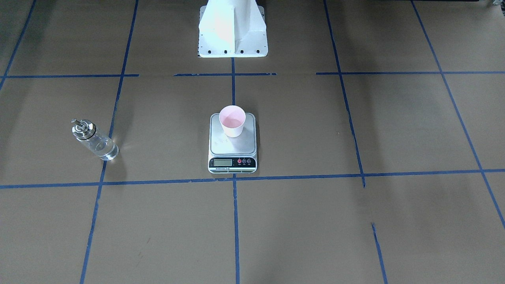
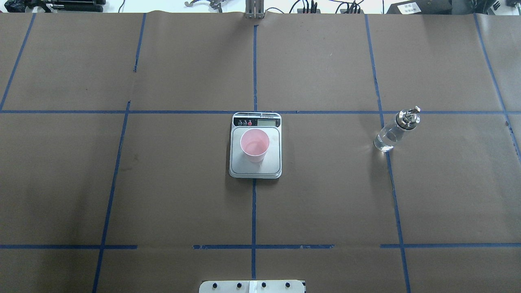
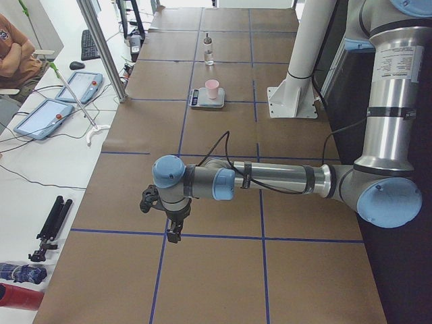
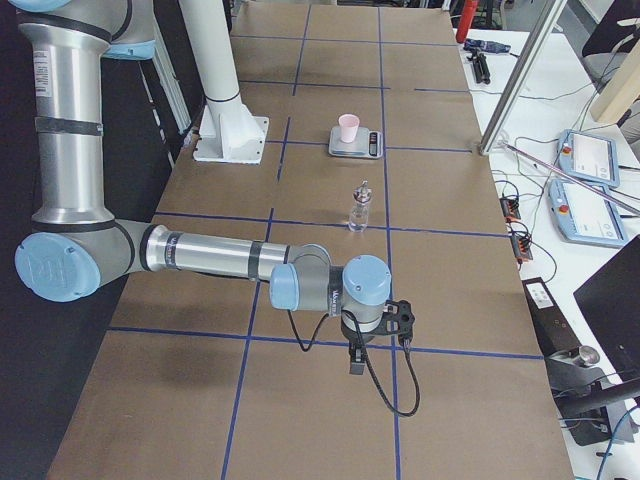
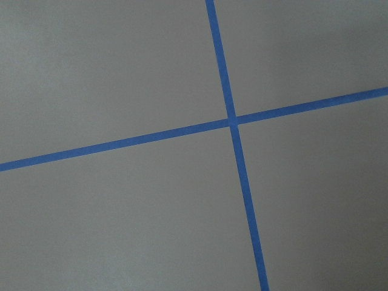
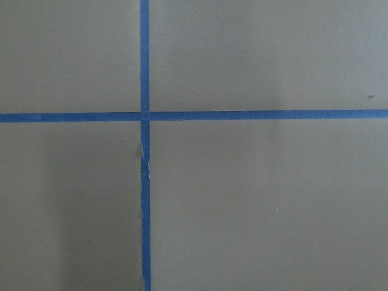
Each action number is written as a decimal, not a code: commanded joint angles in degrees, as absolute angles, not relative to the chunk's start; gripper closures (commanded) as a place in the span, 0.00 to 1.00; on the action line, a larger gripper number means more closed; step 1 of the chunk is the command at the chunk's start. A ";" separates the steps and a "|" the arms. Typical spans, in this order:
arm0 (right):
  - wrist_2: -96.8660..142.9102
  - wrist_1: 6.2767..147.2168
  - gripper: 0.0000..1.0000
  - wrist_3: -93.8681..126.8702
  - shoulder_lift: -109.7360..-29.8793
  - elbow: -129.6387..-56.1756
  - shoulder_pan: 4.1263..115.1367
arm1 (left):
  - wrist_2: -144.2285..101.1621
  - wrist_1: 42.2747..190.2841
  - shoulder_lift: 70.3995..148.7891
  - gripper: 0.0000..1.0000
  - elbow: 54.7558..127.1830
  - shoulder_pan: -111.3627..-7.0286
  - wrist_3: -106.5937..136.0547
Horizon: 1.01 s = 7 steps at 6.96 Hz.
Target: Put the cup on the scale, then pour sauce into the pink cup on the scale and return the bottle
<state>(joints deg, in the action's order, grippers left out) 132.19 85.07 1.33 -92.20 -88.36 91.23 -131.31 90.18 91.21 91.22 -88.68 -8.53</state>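
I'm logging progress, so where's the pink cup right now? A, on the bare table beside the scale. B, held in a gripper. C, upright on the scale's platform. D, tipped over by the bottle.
C: the cup stands upright on the scale, on its steel platform, while the bottle stands apart, off to one side.
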 commanded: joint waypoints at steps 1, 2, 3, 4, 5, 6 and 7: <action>132.19 85.08 0.00 1.41 -92.20 -88.50 91.23 | -131.31 90.18 91.06 0.00 91.14 -88.68 -8.53; 132.19 85.08 0.00 1.41 -92.20 -88.51 91.23 | -131.31 90.18 91.05 0.00 91.06 -88.68 -8.26; 132.19 85.08 0.00 1.41 -92.20 -88.51 91.23 | -132.27 90.09 91.05 0.00 90.79 -88.68 -7.91; 132.19 85.08 0.00 1.41 -92.20 -88.59 91.23 | -134.02 90.09 90.88 0.00 90.53 -88.68 -7.82; 132.19 85.08 0.00 1.41 -92.28 -88.51 91.23 | -134.29 90.09 90.79 0.00 90.27 -88.77 -7.74; 132.19 85.08 0.00 1.41 -92.20 -88.51 91.23 | -134.30 90.09 90.79 0.00 90.18 -88.77 -7.65; 132.19 85.08 0.00 1.49 -92.28 -88.59 91.23 | -134.30 90.17 90.79 0.00 90.35 -88.77 -4.25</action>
